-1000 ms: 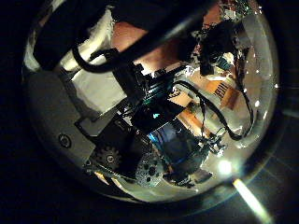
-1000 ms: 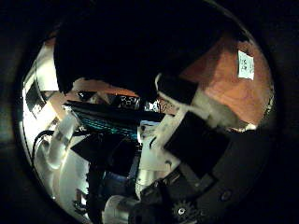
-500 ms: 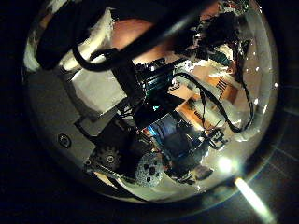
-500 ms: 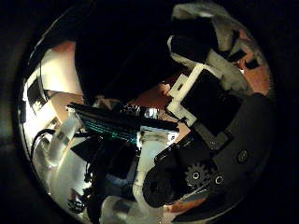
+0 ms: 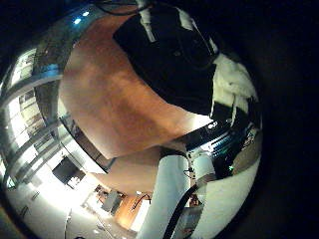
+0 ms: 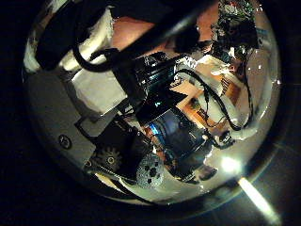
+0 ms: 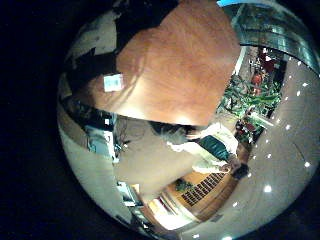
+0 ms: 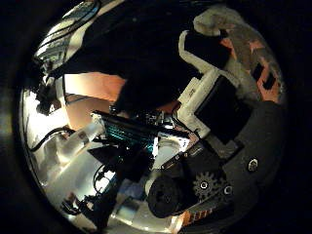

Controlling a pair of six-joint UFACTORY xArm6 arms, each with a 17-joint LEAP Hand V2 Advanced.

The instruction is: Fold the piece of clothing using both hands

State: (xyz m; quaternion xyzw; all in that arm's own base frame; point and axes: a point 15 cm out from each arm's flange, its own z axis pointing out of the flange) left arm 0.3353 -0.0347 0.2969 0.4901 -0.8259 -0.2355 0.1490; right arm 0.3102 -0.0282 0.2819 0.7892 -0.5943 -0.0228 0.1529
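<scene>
The piece of clothing (image 5: 169, 50) is a dark cloth lying on the table (image 5: 120, 105). In the left little finger side palm view my left hand's fingers (image 5: 234, 85) lie at the cloth's edge; I cannot tell whether they grip it. The left thumb side palm view is filled by my left hand (image 6: 150, 104) with its own parts. In the right thumb side palm view my right hand's fingers (image 8: 210, 68) curl over the cloth (image 8: 136, 49), close to the palm. The right little finger side palm view shows the cloth (image 7: 150, 15) at the table's (image 7: 185, 60) edge.
A small label (image 7: 113, 82) is stuck on the table near the cloth. The other arm (image 8: 127, 132) reaches across in the right thumb side palm view. Beyond the table stand potted plants (image 7: 250, 95) and room furniture.
The right thumb side picture has shifted, so that hand moved. Its fingers have come in and curled across the cloth. In the left thumb side picture, the parts near its edge shifted slightly.
</scene>
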